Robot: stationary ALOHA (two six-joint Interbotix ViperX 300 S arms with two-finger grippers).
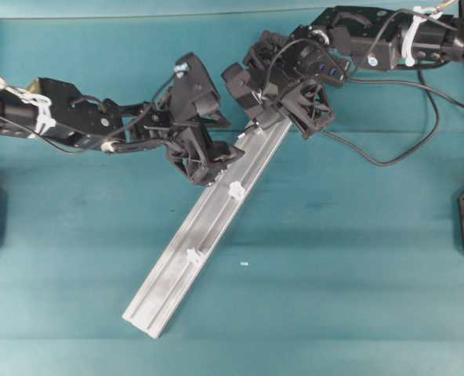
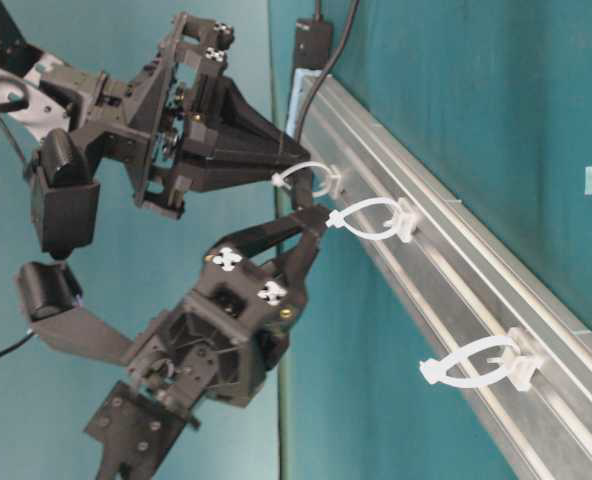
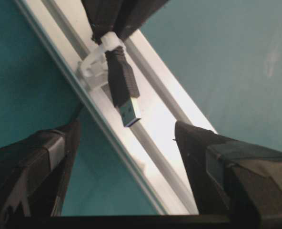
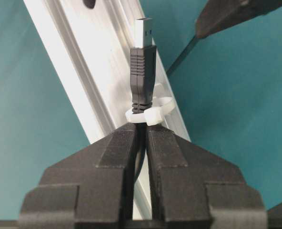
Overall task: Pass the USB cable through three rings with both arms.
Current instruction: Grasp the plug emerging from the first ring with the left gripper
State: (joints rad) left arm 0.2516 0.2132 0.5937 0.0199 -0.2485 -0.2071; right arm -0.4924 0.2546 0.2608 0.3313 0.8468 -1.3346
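Overhead: both arms meet at the rail's (image 1: 208,227) upper end on a teal table (image 1: 357,298).

Left wrist: left gripper (image 3: 126,157) spread wide, empty, below the plug (image 3: 126,98) poking through the first ring (image 3: 100,52).

Right wrist: right gripper (image 4: 142,136) clamped on the cable (image 4: 141,157) behind the ring. Likely risk: plug slipping back before the left closes.

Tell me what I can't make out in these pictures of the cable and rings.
- First ring: hidden in the overhead view by the right end effector; the wrist views show it.
- USB cable: behind the plug it vanishes between the right end effector's closed fingers in the right wrist view.
- Other two rings: too small overhead to show any detail.
- Left end effector: finger bases cut off by the left wrist view's lower edge.
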